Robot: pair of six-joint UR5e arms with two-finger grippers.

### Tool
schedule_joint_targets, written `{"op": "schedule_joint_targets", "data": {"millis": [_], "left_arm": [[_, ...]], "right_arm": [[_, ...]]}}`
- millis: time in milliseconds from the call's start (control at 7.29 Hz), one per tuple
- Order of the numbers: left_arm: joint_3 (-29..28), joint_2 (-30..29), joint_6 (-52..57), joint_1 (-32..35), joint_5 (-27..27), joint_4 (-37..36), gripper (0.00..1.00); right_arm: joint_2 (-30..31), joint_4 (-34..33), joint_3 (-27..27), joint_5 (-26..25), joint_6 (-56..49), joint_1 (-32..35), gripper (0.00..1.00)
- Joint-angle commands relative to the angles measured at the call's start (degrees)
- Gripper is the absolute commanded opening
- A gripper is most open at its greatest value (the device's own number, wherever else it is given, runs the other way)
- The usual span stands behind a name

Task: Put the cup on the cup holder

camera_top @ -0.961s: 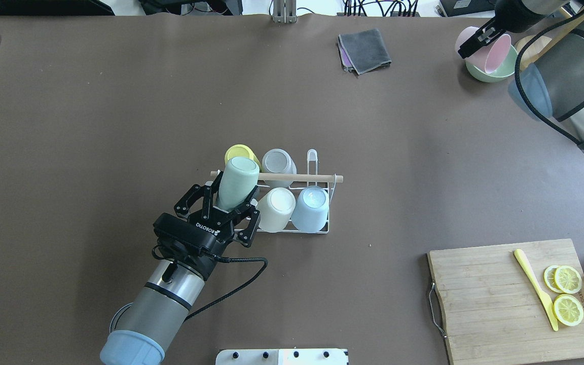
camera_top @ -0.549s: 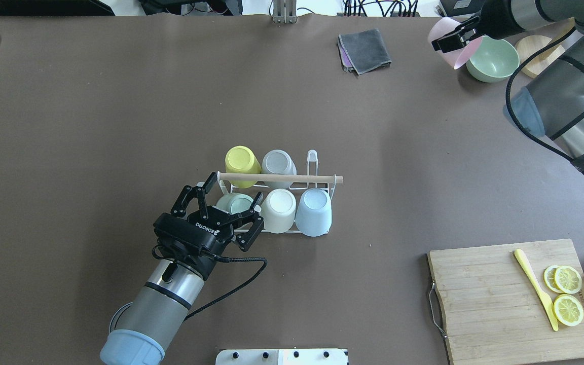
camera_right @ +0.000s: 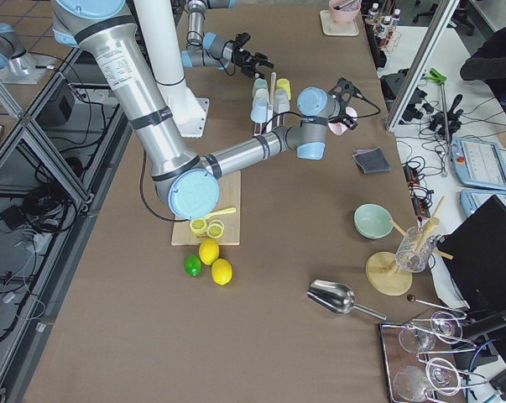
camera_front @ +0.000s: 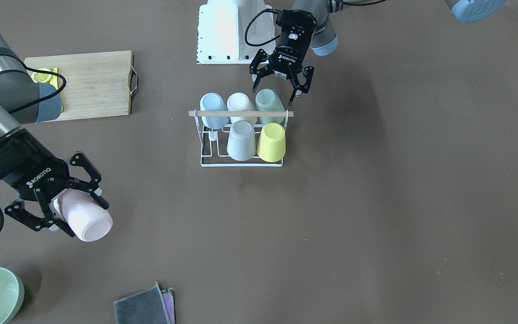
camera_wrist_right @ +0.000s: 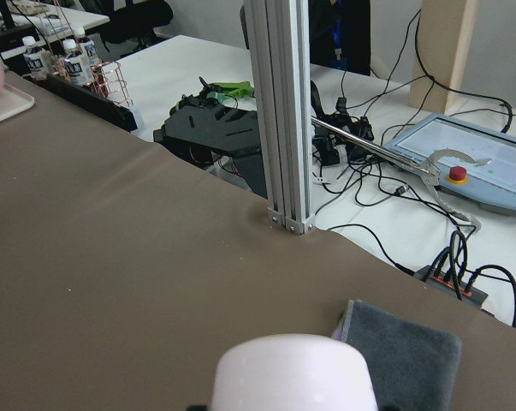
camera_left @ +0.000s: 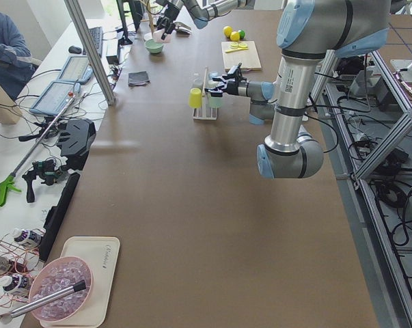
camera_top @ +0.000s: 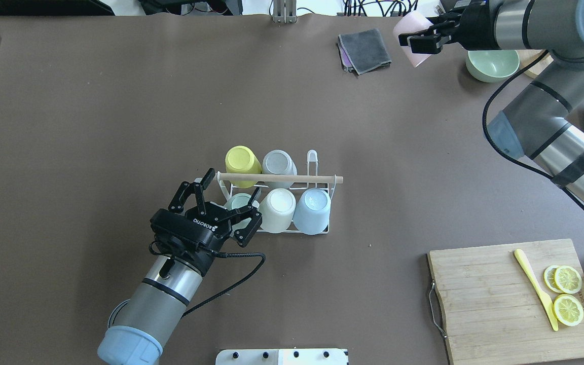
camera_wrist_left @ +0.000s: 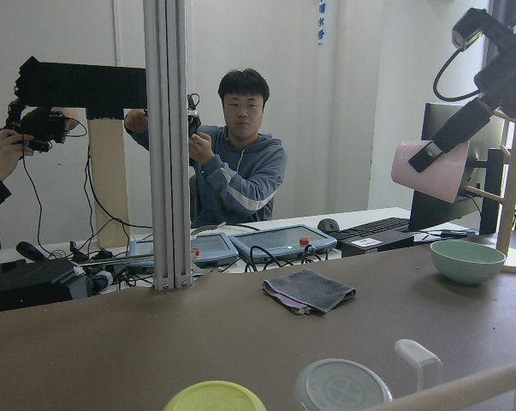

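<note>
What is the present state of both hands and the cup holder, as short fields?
Holder: white wire cup holder with wooden dowel, holding five upturned cups, one prong free
Left hand: open, at the pale green plastic cup on the holder
Right hand: shut on pink plastic cup, far from the holder
Remaining: pink cup not yet placed

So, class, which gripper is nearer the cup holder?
Left. The left gripper is open at one end of the cup holder, by the green cup; the right gripper holds a pink cup far off.
</note>
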State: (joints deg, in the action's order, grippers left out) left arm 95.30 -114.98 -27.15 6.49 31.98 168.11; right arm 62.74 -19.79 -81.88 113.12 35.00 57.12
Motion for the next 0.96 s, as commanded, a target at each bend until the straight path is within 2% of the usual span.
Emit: {"op": "schedule_joint_targets", "data": {"millis": [0, 275, 412, 549, 686, 824], "left_arm": [[10.7, 3.1, 2.3, 1.6, 5.3, -2.5, 0.98], [17.4, 7.6, 4.9, 4.4, 10.0, -3.5, 0.98], [17.3, 8.5, 4.6, 7.8, 10.5, -8.5, 0.98], [17.4, 8.9, 3.3, 12.7, 16.0, -17.2, 0.98], [17.4, 9.1, -1.9, 18.6, 24.4, -24.3, 0.98], [17.5, 9.0, -6.6, 24.5, 34.2, -30.7, 0.98]], "right_arm": [[-0.1, 16.2, 4.2, -7.7, 1.5, -4.0, 0.00], [-0.9, 27.7, 8.0, -10.3, 1.6, -5.8, 0.00], [-1.6, 30.2, 8.4, -12.2, 3.0, -6.7, 0.00], [-3.7, 35.3, 11.2, -16.8, 5.5, -10.0, 0.00], [-6.9, 43.4, 17.3, -22.6, 5.6, -14.4, 0.00], [-9.3, 49.2, 21.5, -24.3, 5.6, -16.1, 0.00]]}}
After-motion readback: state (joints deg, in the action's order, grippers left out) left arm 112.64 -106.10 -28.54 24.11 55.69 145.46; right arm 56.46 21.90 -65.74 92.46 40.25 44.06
